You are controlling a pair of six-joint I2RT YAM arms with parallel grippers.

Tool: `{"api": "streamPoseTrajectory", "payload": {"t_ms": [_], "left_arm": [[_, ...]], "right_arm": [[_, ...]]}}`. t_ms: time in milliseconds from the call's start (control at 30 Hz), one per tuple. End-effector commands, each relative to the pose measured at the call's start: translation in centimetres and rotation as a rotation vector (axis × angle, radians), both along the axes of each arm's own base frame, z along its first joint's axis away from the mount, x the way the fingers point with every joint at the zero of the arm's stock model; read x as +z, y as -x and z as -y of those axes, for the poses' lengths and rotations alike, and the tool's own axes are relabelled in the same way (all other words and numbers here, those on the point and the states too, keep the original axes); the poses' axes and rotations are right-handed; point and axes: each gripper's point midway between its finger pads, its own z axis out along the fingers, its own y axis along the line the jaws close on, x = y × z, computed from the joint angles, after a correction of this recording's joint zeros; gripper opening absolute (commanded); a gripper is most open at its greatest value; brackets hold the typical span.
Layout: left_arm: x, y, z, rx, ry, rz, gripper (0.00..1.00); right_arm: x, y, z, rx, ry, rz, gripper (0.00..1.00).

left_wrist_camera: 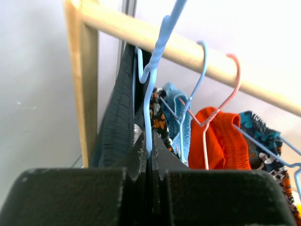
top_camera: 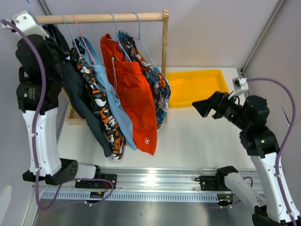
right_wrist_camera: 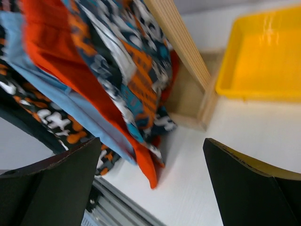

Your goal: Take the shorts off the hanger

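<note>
The left hand (left_wrist_camera: pixel 148 160) is clamped on a thin light-blue wire hanger (left_wrist_camera: pixel 148 117), the right hand (right_wrist_camera: pixel 153 183) is held wide apart, and five soft fabric shorts (top_camera: pixel 136 99) are hung from the round wooden rail (top_camera: pixel 101 18) above the white table (top_camera: pixel 197 136).

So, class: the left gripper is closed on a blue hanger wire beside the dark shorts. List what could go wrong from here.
1. The left gripper pinches only the thin blue hanger wire, which might slip or swivel when lifted.
2. The dark shorts hang tight against the camouflage shorts, so pulling one may drag the other.
3. The right gripper is open and away from the clothes, so nothing would catch shorts that drop.
</note>
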Motion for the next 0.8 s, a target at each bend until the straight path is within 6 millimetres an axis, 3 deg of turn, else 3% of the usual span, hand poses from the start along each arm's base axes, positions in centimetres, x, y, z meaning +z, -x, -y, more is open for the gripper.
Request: {"api": "streamPoseTrajectory", "payload": {"t_ms": [0, 100, 133, 167, 200, 233, 267, 300, 333, 367, 433, 467, 600, 633, 667, 700, 733, 767], "left_arm": [[4.5, 1.6, -0.1, -0.003, -0.012, 0.152, 0.00], [5.3, 2.9, 0.3, -0.021, -0.009, 0.179, 0.00], [5.3, 3.2, 0.4, -0.022, -0.008, 0.179, 0.00], [5.3, 4.0, 0.7, -0.033, -0.002, 0.183, 0.00], [4.9, 4.1, 1.0, -0.044, -0.002, 0.170, 0.00], [5.1, 4.6, 0.9, -0.044, 0.000, 0.178, 0.00], [4.4, 4.8, 1.0, -0.049, -0.003, 0.161, 0.00], [4.4, 5.1, 1.0, -0.047, -0.003, 0.164, 0.00], [3.9, 5.0, 0.9, -0.044, -0.014, 0.148, 0.00], [3.6, 5.3, 0.8, -0.041, -0.016, 0.143, 0.00], [3.3, 5.5, 0.8, -0.044, -0.013, 0.137, 0.00], [2.9, 5.5, 0.9, -0.049, -0.012, 0.129, 0.00], [2.1, 5.8, 0.9, -0.051, -0.010, 0.105, 0.00], [2.0, 5.9, 1.0, -0.056, -0.008, 0.105, 0.00], [1.9, 5.9, 1.0, -0.058, -0.008, 0.103, 0.00], [1.9, 6.2, 0.9, -0.058, -0.006, 0.104, 0.00], [1.7, 6.1, 0.9, -0.058, -0.005, 0.101, 0.00], [1.7, 6.2, 0.9, -0.058, -0.005, 0.101, 0.00]], "right_arm": [[6.6, -0.1, -1.2, 0.070, -0.016, 0.169, 0.99], [10.2, 0.3, -3.5, 0.158, -0.051, 0.236, 0.99], [10.8, 1.6, -5.6, 0.238, -0.060, 0.245, 0.99], [10.7, 0.9, -6.9, 0.243, -0.049, 0.231, 0.99], [12.3, 2.6, -9.2, 0.294, -0.040, 0.273, 0.99], [12.7, 2.0, -9.6, 0.297, -0.018, 0.285, 0.99], [13.5, 3.4, -13.1, 0.333, 0.000, 0.296, 0.99], [13.1, 3.9, -14.8, 0.345, 0.062, 0.317, 0.99], [13.2, 5.9, -17.3, 0.360, 0.088, 0.331, 0.99], [13.2, 6.2, -19.9, 0.383, 0.108, 0.333, 0.99], [13.3, 7.1, -22.7, 0.399, 0.113, 0.338, 0.99], [13.3, 8.5, -25.5, 0.450, 0.103, 0.344, 0.99], [13.1, 10.9, -31.0, 0.510, 0.095, 0.349, 0.99], [14.6, 11.3, -31.5, 0.510, 0.063, 0.365, 0.99], [14.6, 12.3, -32.4, 0.531, 0.062, 0.368, 0.99], [13.1, 12.4, -34.4, 0.539, 0.096, 0.359, 0.99], [14.6, 12.6, -34.9, 0.536, 0.064, 0.375, 0.99], [14.4, 13.2, -35.5, 0.546, 0.075, 0.373, 0.99]]}}
